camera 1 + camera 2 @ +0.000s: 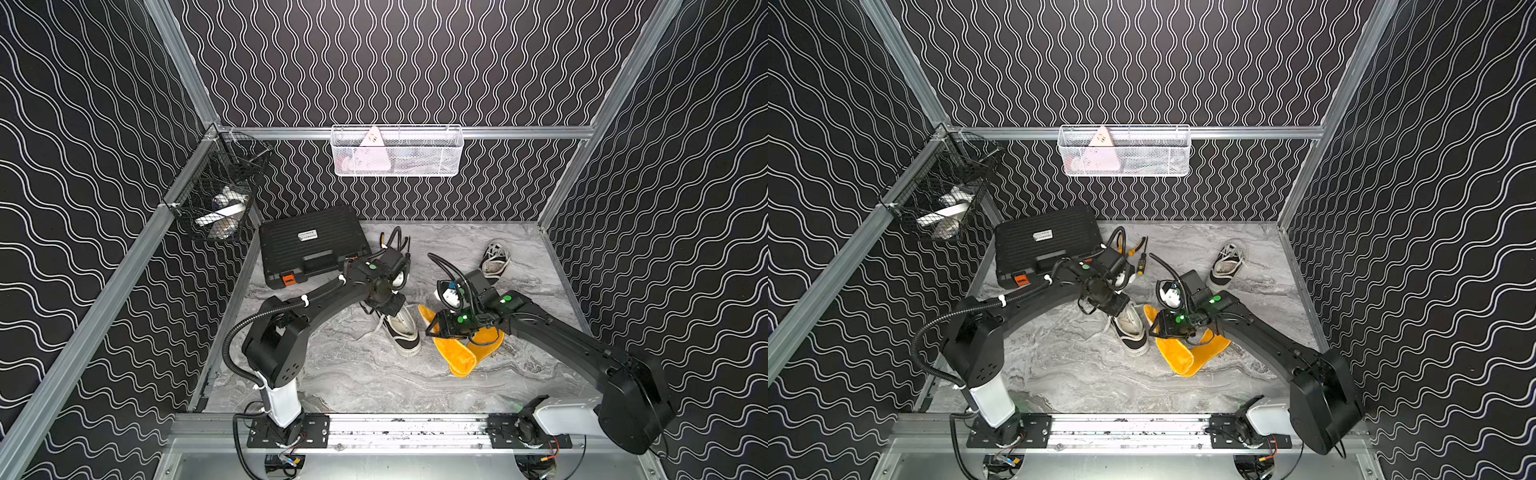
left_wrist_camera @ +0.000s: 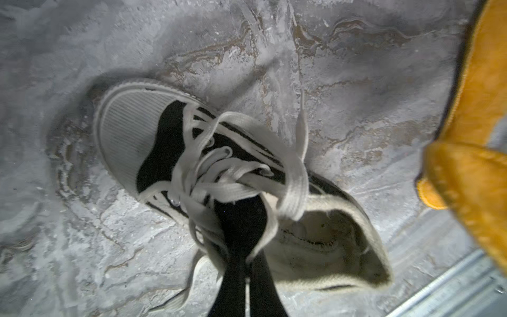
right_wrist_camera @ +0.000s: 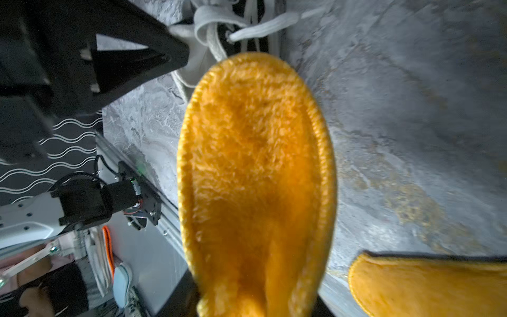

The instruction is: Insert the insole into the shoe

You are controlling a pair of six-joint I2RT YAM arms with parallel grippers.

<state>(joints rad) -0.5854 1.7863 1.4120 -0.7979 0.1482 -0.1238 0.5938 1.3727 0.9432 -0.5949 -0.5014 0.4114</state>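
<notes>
**Q:** Top views – where's everything?

**Op:** In both top views the shoe (image 1: 401, 332) (image 1: 1130, 328) sits mid-surface (image 1: 353, 374), heel twd the rig base. Left jaws are down on its laced part. Right jaws are over the insole (image 1: 457, 357) (image 1: 1177, 357), just beside the shoe. A 2nd insole (image 1: 492, 340) lies crossed under that one. From up there I can't tell how either pair of jaws stands.

**Q:** Left wrist?

**Op:** That fills it in: left jaws are pinched shut on the black tongue (image 2: 241, 216), and the shoe's mouth gapes. A lace loop (image 2: 295, 170) lies across the front of the mouth – the tops don't show that.

**Q:** Right wrist?

**Op:** Insole (image 3: 255, 164) runs out from the right jaws, which have a narrow grip on its middle. Far tip is close to the laces, not in yet. 2nd insole (image 3: 428, 285) is on the surface beside it.

**Q:** Worries?

**Op:** Tongue's soft cloth, so I reckon it could slip out. Shoe could also skid when I push, since nothing else pins it. Insole's floppy + fluffy, so it may fold at the collar. And the lace loop could snag the tip.
</notes>
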